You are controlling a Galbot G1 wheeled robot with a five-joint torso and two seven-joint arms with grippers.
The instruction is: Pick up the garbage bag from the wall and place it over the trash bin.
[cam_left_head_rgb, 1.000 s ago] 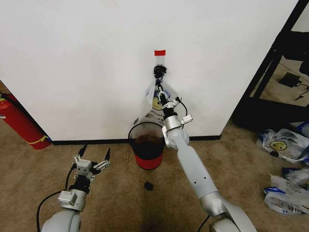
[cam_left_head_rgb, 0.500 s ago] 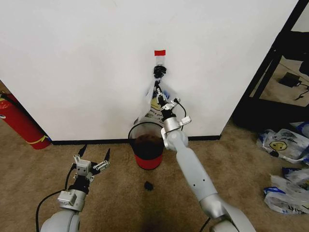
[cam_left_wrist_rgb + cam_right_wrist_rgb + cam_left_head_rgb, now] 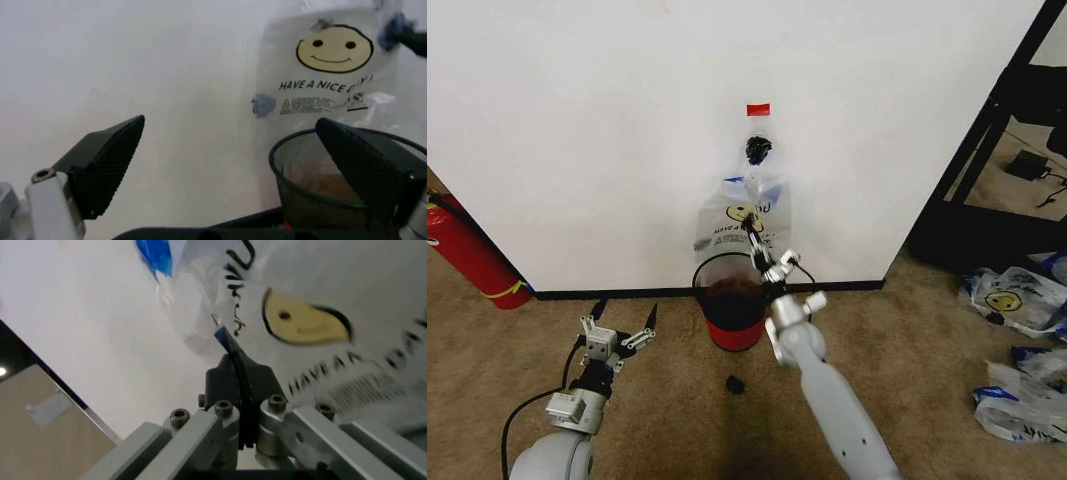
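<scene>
Above trash bin (image 3: 731, 305), right tool (image 3: 754, 233) pinches garbage bag (image 3: 739, 222).

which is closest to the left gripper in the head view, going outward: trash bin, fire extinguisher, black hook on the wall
From the left gripper:
1. trash bin, to its right on the carpet.
2. fire extinguisher, to its left by the wall.
3. black hook, high on the wall, farthest.

The right gripper (image 3: 230, 352) has its fingers (image 3: 257, 382) pinched on the garbage bag (image 3: 320, 315) before the wall (image 3: 87, 320).
</scene>
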